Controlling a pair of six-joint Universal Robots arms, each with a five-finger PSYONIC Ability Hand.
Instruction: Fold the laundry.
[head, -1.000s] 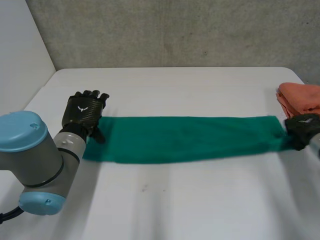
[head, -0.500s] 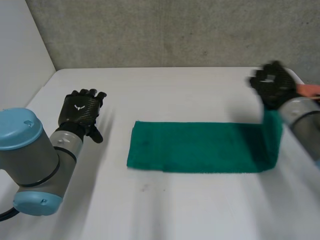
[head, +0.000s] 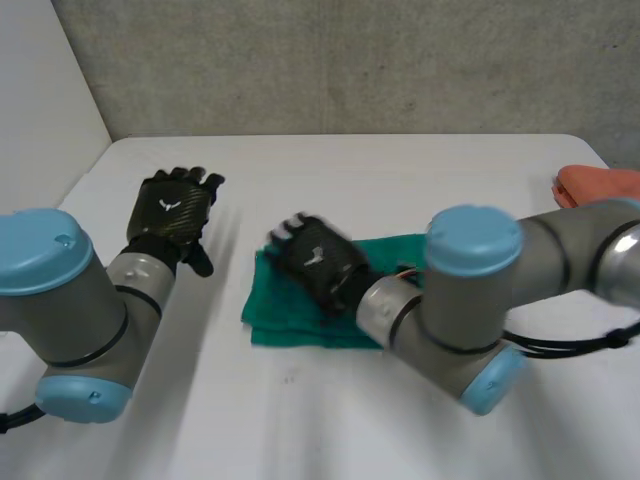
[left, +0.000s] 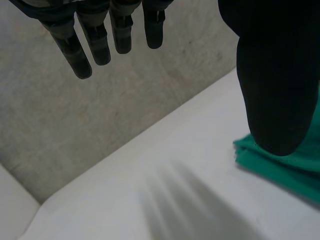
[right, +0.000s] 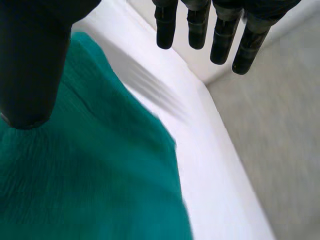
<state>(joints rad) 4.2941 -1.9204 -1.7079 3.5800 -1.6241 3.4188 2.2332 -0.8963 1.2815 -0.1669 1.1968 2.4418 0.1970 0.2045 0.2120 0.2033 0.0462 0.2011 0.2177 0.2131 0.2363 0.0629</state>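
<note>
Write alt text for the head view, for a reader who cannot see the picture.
The robot's right hand, fingers open, is over a folded green cloth in the middle of a white table. The left hand hangs open beside the cloth's left end, apart from it. An orange cloth lies at the table's right edge.

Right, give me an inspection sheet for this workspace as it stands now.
Surface: white table, bare around the laundry.
Job's things: green cloth lies in a compact fold mid-table; orange cloth sits bunched at the table's edge on the robot's right.
Clutter: nothing seen.
Hands: left hand open, fingers straight, beside the green cloth and off it. Right hand open over the green cloth, fingers straight and thumb apart; whether it touches the cloth cannot be told.
Cables: black cables at both robot arms.
Surroundings: grey concrete wall behind the table, white panel on the robot's left.
</note>
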